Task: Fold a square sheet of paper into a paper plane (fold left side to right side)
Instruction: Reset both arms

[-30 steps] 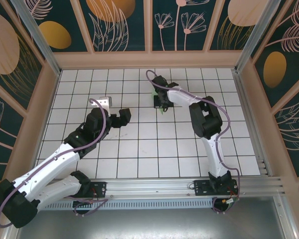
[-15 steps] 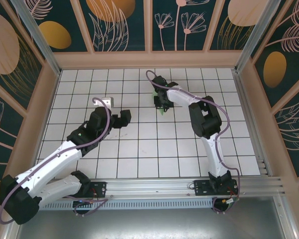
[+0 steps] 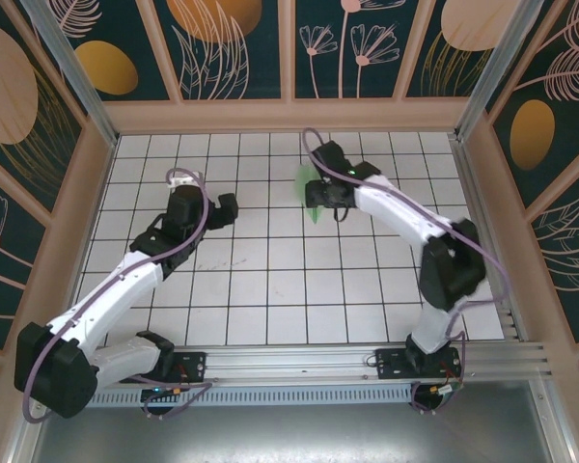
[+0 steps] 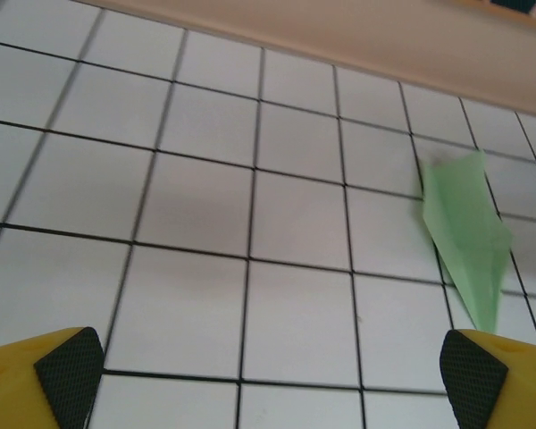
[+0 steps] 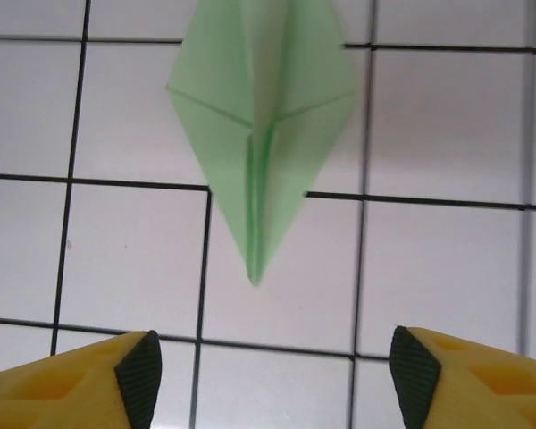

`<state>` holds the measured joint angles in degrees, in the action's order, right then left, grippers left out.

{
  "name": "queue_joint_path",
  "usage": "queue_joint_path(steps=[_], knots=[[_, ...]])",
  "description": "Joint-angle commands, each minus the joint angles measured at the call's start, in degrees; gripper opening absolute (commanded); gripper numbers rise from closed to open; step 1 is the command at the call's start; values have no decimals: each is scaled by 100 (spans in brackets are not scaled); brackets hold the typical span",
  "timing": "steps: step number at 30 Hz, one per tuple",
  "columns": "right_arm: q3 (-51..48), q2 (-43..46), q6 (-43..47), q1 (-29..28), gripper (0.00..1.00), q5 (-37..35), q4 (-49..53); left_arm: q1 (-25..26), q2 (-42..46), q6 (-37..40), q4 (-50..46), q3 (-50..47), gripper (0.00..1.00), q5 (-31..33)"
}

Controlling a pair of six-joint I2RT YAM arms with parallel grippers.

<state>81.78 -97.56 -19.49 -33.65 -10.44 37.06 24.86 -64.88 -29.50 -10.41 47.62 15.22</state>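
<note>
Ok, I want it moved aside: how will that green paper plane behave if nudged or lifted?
The paper plane is thin folded sheet, so probably light, sliding easily over the smooth tiles. Its layered centre crease likely stiffens it lengthwise; the wings would probably flop or crumple.

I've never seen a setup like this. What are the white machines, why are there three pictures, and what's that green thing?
The white machines are two robot arms, the left arm and the right arm, bolted at the near edge of a tiled table. One picture looks down from above. The other two come from a small camera on each wrist, so the yellow tips with black pads at the bottom are that arm's own fingers. The green thing is a paper plane, a folded pointed dart lying on the tiles. The right gripper hovers near its pointed end, fingers apart, holding nothing. The left gripper is open and empty too, with the plane off to one side.
</note>
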Motion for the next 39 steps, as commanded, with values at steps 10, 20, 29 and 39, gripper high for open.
queue_joint_path(steps=[10,20,29,39], knots=[[-3738,2605,503,2211,99,-537,-3402,-1000,241,1394,3151,-1644,98,1724],[-6186,2749,818,3636,99,289,-7375,-1009,-708,2576,5304,-2664,99,2085],[-6728,1633,1536,3683,99,697,-10094,-1220,-1699,3218,7310,-3054,99,1085],[-6984,913,1771,3617,99,1098,-11150,-1981,-2033,2717,9223,-3945,99,205]])
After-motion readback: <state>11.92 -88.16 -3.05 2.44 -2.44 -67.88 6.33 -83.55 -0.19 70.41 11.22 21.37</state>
